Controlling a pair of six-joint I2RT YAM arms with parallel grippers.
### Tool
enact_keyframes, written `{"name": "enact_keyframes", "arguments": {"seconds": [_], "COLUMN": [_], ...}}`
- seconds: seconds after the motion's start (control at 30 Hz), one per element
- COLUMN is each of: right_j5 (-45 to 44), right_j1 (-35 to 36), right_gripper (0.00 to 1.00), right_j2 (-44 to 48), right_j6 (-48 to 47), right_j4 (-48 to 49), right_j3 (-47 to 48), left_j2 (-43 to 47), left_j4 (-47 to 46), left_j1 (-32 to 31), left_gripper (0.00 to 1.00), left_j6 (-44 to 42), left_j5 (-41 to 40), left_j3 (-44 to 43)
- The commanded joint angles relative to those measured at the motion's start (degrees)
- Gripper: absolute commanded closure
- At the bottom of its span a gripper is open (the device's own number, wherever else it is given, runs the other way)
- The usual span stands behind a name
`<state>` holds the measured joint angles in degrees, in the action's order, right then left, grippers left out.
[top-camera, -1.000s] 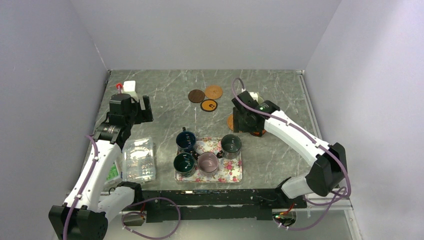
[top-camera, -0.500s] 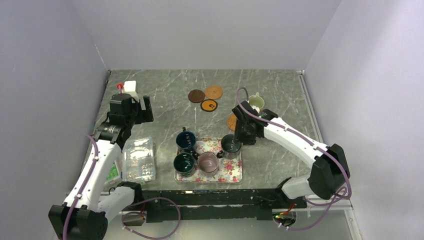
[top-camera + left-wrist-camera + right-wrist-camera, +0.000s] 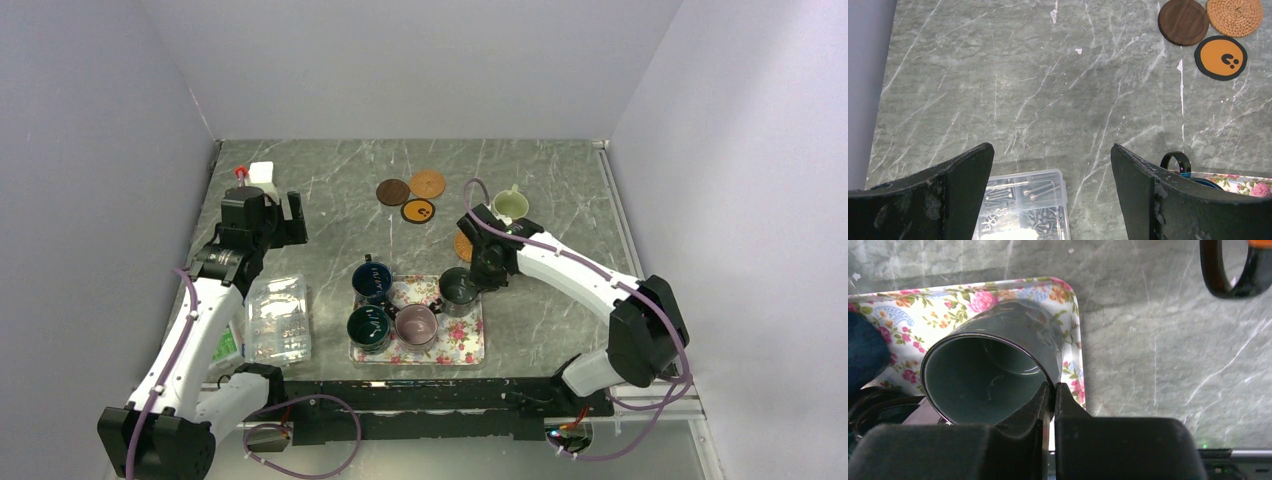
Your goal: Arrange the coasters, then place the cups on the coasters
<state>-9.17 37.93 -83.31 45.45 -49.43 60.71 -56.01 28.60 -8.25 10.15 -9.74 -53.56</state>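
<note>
Right claw (image 3: pixel 1053 390) is clenched on the rim of the dark green cup (image 3: pixel 993 365) on the floral tray (image 3: pixel 1070 300) beneath me, so next, I judge, comes turning it on the tray and letting it go.

A grey-green marbled tabletop (image 3: pixel 330 170), veined in white, is spreading between pale lavender walls: a back wall (image 3: pixel 420 60) is rising at its far edge, a left wall (image 3: pixel 90 150) and a right wall (image 3: pixel 740 150) are flanking it. A metal strip (image 3: pixel 627 220) is running along its right edge; soft even light is falling
</note>
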Motion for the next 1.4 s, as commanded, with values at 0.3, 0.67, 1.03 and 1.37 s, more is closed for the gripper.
{"name": "enact_keyframes", "arguments": {"seconds": [0.3,0.67,1.03,1.37], "right_j5": [-7.22,4.3,-6.68,-6.9], "right_j1": [0.02,-0.49,-0.43,-0.33], "right_gripper": [1.0,1.0,0.52,0.57], "right_j2": [-3.52,-5.93,-5.45,-2.48], "right_j6": [-32.35,-46.8,-36.95,-17.84], "right_j4": [6.62,7.98,1.1,-7.13], "right_j3": [7.55,6.22,12.29,9.9], "left_j2": [-0.47,-0.83,-0.61,-0.78], "left_j4": [-0.39,-0.45,-0.39,-0.61], "left_j1": [-0.19,-0.19,-0.19,-0.3], "left_gripper": [0.06,0.06,0.06,0.06], "left_j6": [-0.13,-0.18,0.03,0.07], "left_j5": [-0.17,0.17,0.44,0.87], "left_j3": [-0.49,-0.49,-0.49,-0.49]}}
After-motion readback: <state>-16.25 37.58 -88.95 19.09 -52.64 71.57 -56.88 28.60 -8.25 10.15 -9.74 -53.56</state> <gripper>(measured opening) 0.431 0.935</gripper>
